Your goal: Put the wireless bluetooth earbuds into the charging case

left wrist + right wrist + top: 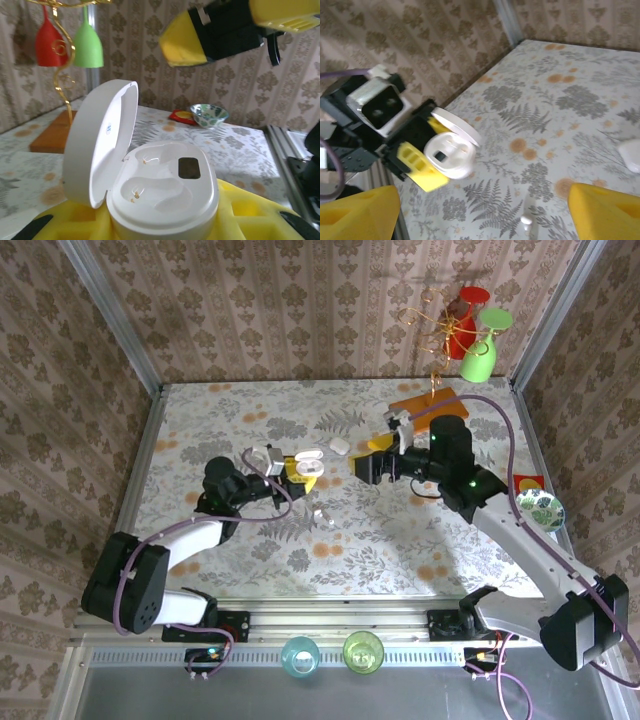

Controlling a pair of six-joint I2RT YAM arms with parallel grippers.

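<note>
Charging case: lid open, both wells empty, clamped in left gripper. Right gripper: fingers spread, empty, above white earbud lying on table. Risk: tiny glossy earbud skids off pads at pinch and misses well.

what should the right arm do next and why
Probably lower the open right gripper onto the small white earbud lying on the table ahead of it. The left gripper holds the white case open, both wells empty, and the right gripper carries nothing.
</note>
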